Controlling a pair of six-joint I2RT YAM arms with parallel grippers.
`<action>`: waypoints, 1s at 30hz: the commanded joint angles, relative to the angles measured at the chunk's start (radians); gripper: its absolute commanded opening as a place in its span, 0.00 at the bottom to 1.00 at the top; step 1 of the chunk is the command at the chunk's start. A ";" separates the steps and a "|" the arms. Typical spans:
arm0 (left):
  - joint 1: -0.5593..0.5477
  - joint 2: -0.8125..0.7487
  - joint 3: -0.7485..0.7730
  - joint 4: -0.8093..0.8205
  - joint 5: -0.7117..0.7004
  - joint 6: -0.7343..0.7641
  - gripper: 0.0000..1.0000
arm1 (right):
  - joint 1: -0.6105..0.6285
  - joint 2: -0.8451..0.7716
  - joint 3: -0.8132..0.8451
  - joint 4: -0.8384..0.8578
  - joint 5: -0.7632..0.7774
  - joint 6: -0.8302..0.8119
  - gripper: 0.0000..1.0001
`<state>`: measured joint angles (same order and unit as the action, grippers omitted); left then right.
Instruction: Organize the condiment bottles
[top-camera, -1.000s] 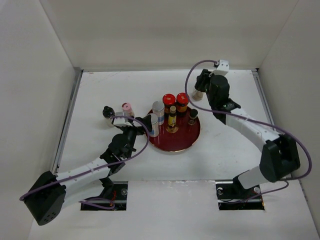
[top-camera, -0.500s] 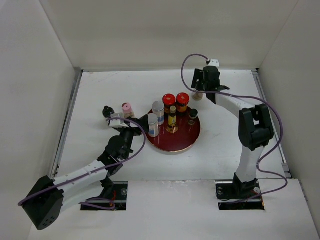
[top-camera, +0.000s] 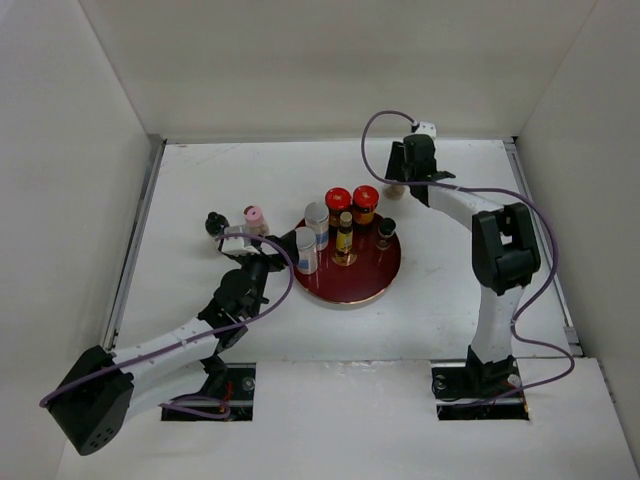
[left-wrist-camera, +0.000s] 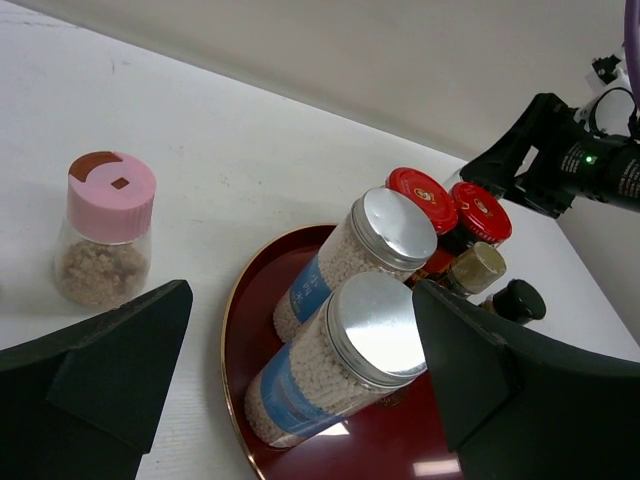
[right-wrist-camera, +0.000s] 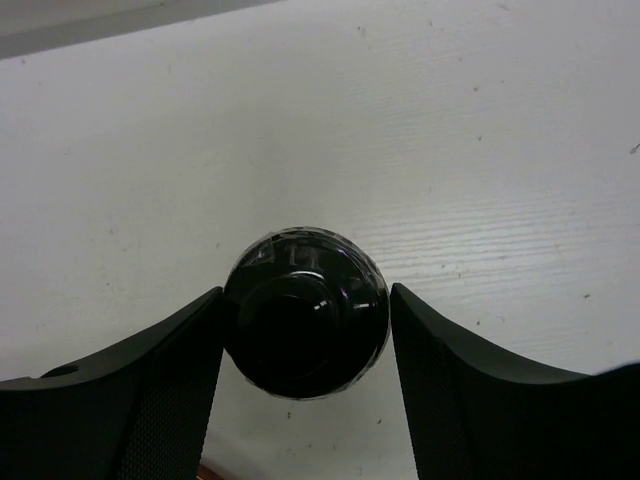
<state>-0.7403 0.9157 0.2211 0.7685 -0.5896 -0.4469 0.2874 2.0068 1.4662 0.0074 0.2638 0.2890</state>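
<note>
1. Over the last second, my right gripper (right-wrist-camera: 306, 295) has come down beyond the far-right edge of the dark red tray (top-camera: 350, 288). It now hangs over a black-capped bottle (right-wrist-camera: 300, 345) that stands on the table, off the tray.
2. Right jaws: one finger on each side of that cap, close against it. I cannot tell whether they clamp it or only flank it.
3. Left gripper (left-wrist-camera: 300, 300): jaws spread wide, nothing held. It has drawn back a little from the nearer silver-capped jar (left-wrist-camera: 375, 325), which stands free on the tray's left side.
4. On the tray, as a second ago:
   - the second silver-capped jar (left-wrist-camera: 385, 225)
   - two red-capped jars (left-wrist-camera: 420, 190) (left-wrist-camera: 480, 210) at the far side
   - the slim amber bottle (left-wrist-camera: 475, 270) near the middle
   - a small black-capped bottle (left-wrist-camera: 515, 300) at the right
5. Off the tray:
   - the pink-capped jar (left-wrist-camera: 105, 230), just left of it
   - a dark-capped bottle (top-camera: 213, 222), further left
   - the bottle under my right jaws
6. Reckoning: six on the tray and three outstanding. The right-hand bottle looks like the next one to come onto the tray, and my left jaws are free for the pink-capped jar.
</note>
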 joint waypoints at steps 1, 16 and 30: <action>0.005 -0.002 -0.003 0.055 0.010 -0.015 0.96 | -0.004 -0.037 0.019 0.023 0.008 0.018 0.59; 0.006 -0.041 -0.008 0.045 0.013 -0.012 0.96 | 0.167 -0.820 -0.467 0.157 0.169 0.013 0.52; 0.005 -0.087 0.026 -0.015 -0.016 0.001 0.95 | 0.588 -1.042 -0.805 0.061 0.195 0.214 0.51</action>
<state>-0.7399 0.8562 0.2180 0.7574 -0.5922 -0.4492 0.8581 0.9306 0.6876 0.0265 0.4183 0.4339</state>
